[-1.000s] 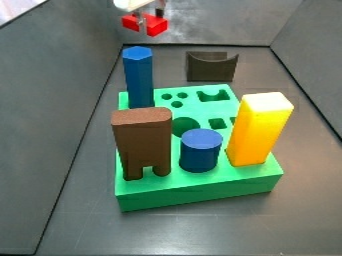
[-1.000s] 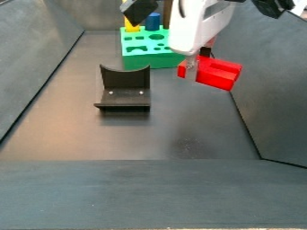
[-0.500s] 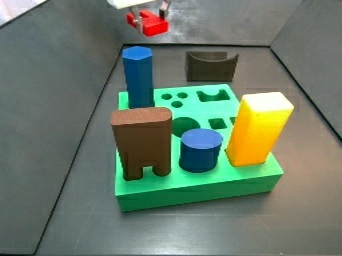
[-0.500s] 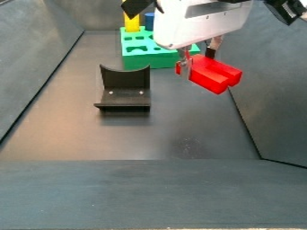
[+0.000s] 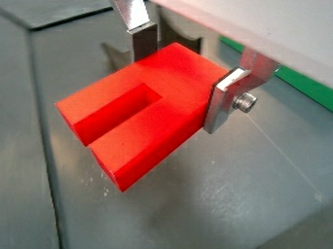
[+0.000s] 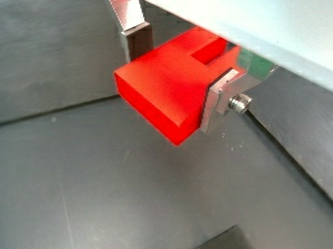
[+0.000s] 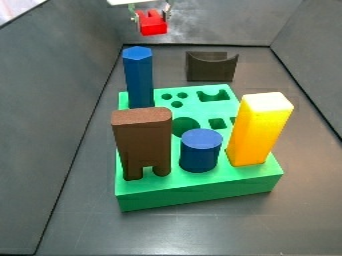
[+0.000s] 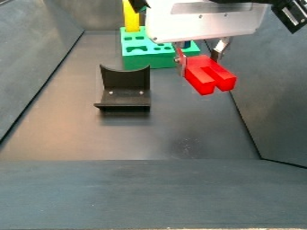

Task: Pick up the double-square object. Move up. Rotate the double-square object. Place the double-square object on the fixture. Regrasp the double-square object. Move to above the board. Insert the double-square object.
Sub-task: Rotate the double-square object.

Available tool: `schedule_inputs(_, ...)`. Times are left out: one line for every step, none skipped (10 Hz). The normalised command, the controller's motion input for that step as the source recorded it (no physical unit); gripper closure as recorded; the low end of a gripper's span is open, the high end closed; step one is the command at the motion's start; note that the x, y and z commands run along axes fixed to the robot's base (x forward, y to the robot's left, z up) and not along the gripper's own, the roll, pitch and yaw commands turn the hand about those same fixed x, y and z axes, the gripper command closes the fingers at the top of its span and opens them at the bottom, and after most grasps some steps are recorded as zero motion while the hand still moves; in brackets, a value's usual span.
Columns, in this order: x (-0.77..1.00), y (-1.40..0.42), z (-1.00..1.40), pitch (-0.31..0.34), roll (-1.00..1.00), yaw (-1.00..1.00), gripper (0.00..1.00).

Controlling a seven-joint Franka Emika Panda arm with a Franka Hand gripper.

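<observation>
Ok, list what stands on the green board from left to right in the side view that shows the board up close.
Brown arch block → blue hexagonal column → short blue cylinder → yellow block. The gripper holds the double-square object in its jaws, up behind the board.

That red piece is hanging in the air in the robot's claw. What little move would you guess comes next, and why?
Probably a bit more turning of the double-square object, then a move toward the fixture. The gripper holds it above the floor, its fingers shut on the sides, and the piece hangs level. The fixture's notch stands bare.
</observation>
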Motion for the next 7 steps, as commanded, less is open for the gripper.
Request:
schedule_inputs(-0.01, 0.01, 0.0, 0.011, 0.0, -1.0, 1.0)
schedule_inputs(-0.01, 0.01, 0.0, 0.015, 0.0, -0.99, 1.0)
schedule_inputs(-0.01, 0.01, 0.0, 0.015, 0.0, -0.75, 1.0)
schedule_inputs(-0.01, 0.01, 0.0, 0.015, 0.0, -0.46, 1.0)
schedule_inputs(-0.01, 0.01, 0.0, 0.015, 0.0, -0.35, 1.0)
schedule_inputs(-0.01, 0.01, 0.0, 0.014, 0.0, -0.2, 1.0)
schedule_inputs(0.0, 0.0, -1.0, 0.0, 0.0, 0.0, 1.0)
